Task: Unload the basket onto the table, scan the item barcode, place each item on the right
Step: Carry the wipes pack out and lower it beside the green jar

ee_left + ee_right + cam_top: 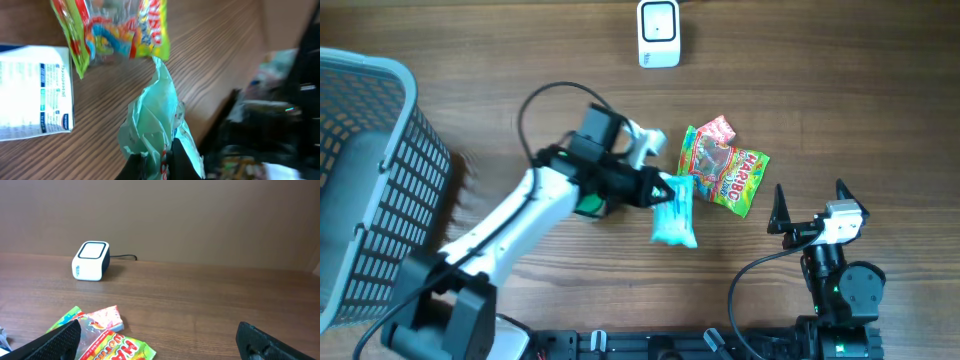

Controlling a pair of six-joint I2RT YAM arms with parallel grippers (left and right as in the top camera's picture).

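One scanner [658, 33] stands on the counter [840, 80]. Nearer the robot than the scanner lie five packaged items: one gummy bag [725, 172], one pink packet [718, 128], one pale blue pouch [675, 212], one white box [30, 92] and one green-lidded tub. One grey basket [370, 180] sits far left of the scanner.

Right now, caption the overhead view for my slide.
Left claw pinches a pale blue packet beside a gummy bag; the scanner stands apart beyond them, right claw open.
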